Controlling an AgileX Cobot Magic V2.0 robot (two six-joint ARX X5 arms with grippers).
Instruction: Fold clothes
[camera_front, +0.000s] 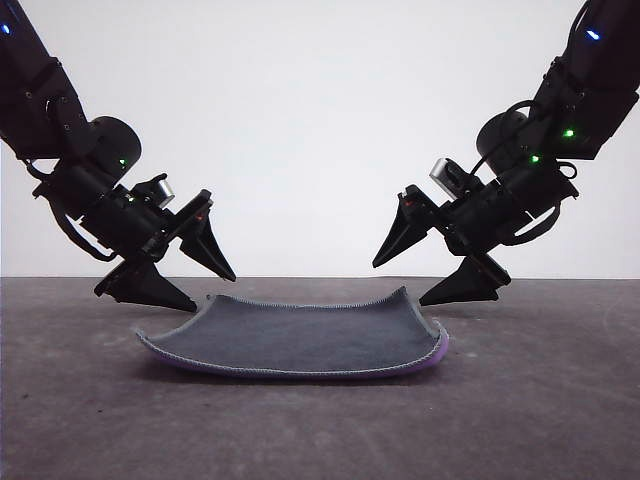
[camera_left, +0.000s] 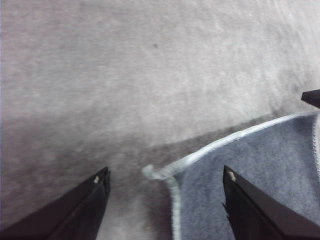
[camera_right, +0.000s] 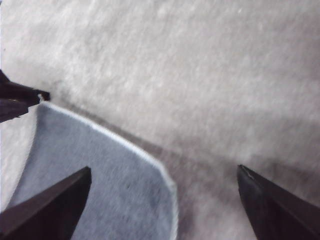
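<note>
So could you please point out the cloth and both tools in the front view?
cloth (camera_front: 300, 340), front view, middle of its dark grey face.
left tool (camera_front: 213, 292), front view, midway between its open tips.
right tool (camera_front: 400, 283), front view, midway between its open tips.

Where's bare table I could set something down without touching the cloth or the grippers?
The widest bare table is the strip in front of the cloth, across the near edge. Smaller patches lie outside each side of the cloth. It is crowded over the cloth's far corners, where the open left gripper and open right gripper hover.
</note>
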